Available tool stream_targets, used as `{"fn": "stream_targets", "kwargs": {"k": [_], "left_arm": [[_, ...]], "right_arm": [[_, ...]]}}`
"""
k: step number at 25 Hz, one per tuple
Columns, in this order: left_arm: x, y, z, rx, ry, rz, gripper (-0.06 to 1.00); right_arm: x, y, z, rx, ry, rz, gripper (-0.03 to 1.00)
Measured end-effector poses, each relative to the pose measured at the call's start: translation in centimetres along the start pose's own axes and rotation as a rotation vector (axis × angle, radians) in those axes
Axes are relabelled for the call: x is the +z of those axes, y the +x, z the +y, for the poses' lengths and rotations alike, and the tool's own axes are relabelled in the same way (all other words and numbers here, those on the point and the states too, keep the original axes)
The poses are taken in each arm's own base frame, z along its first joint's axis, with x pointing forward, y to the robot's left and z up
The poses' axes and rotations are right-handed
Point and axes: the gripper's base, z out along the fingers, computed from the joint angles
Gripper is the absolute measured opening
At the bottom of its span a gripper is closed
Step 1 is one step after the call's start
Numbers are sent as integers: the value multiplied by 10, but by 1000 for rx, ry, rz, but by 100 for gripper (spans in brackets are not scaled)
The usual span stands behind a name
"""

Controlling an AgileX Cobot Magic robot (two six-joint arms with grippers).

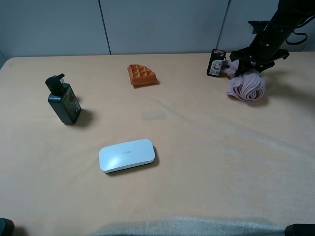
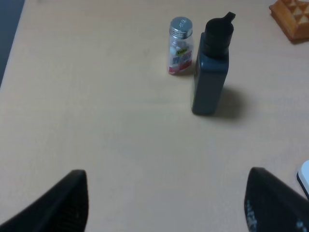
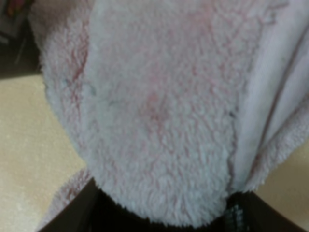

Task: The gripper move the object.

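The dusty-pink rolled towel (image 1: 247, 86) is at the table's far right, next to a small dark packet. My right gripper (image 1: 244, 67) comes down on its upper end from above and looks shut on it. In the right wrist view the fluffy pink towel (image 3: 154, 106) fills almost the whole frame, with the dark fingers (image 3: 82, 212) on either side of it around my right gripper (image 3: 161, 215). The towel rests on the table. My left gripper (image 2: 166, 203) is open and empty, well above bare table in front of the dark pump bottle.
An orange waffle (image 1: 141, 75) lies at the back middle. A dark pump bottle (image 1: 63, 100) stands at the left, with a small clear capped bottle (image 2: 180, 46) beside it. A white flat case (image 1: 127, 155) lies in the front middle. A small dark packet (image 1: 215, 62) stands left of the towel.
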Motion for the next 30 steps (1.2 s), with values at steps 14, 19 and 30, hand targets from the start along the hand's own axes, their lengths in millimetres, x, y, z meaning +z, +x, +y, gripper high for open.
{"fn": "stream_targets", "kwargs": {"k": [14,19,30], "left_arm": [[0,0,0,0,0,0,74],[0,0,0,0,0,0,74],[0,0,0,0,0,0,74]], "right_arm": [[0,1,0,-6,5,9,69],[-1,2,0,7,3,17,69],[-84,-2,11,79,0,-130,69]]}}
